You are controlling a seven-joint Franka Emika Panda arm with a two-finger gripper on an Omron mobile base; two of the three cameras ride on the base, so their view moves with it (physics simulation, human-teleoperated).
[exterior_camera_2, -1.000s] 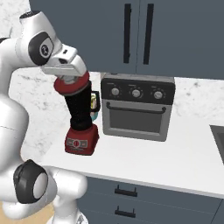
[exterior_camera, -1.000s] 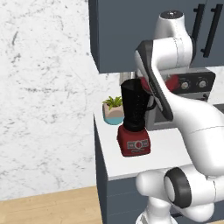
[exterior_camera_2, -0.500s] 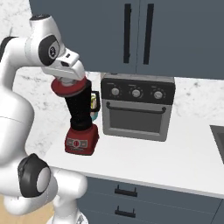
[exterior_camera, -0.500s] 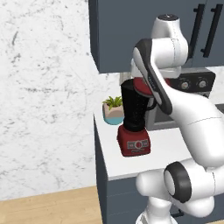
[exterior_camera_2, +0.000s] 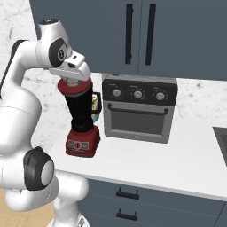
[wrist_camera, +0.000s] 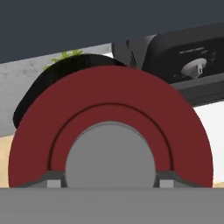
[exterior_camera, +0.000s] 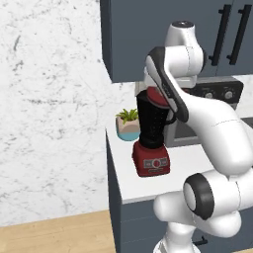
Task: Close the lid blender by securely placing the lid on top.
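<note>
Matt red lid [wrist_camera: 109, 109], dark translucent blender [exterior_camera_2: 82, 119], marble-look wall [exterior_camera: 49, 113]

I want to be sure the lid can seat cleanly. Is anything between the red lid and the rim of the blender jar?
Nothing visible is in the way. The gripper holds the lid at the top of the blender jar; the hand view shows only the jar's dark rim behind the lid. Whether it is fully seated cannot be told.

Your arm is folded forward, hand pointing down.
Your gripper [exterior_camera_2: 73, 82] hangs below the bent wrist, fingers [wrist_camera: 53, 179] clamped on either side of the lid's [wrist_camera: 109, 131] grey centre, gripping the red disc flat just beneath the hand.
</note>
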